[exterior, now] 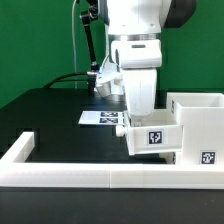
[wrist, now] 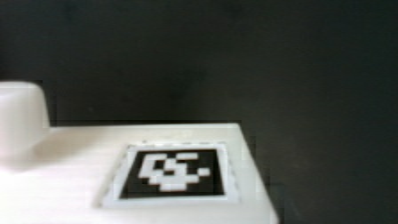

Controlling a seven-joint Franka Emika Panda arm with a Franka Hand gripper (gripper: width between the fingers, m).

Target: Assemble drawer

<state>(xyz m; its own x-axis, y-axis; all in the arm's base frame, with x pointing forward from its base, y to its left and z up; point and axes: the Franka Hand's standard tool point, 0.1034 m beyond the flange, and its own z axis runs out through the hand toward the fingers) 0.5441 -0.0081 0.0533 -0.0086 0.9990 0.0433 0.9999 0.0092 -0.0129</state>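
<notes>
Beside the open drawer box (exterior: 200,125), a tagged panel (exterior: 152,138) stands.

The table (exterior: 50,110) carries a low rail (exterior: 90,172) along its near edge, running from the exterior view's left to its right, with a short return going far at the left end. On the exterior view's right stands the drawer box (exterior: 195,125), open on top, just behind the rail. A smaller drawer part (exterior: 152,138) sits against the box's left side, near the rail, with a marker tag (exterior: 155,138) on its near face. The arm (exterior: 140,55) stands above this part. The marker board (exterior: 103,118) lies flat on the table, behind the part and left of the box. A cable (exterior: 70,80) runs across the far left of the table.

In the wrist view, a flat panel (wrist: 89,160) lies below the camera with the tag (wrist: 175,172) on it, the table beyond.
</notes>
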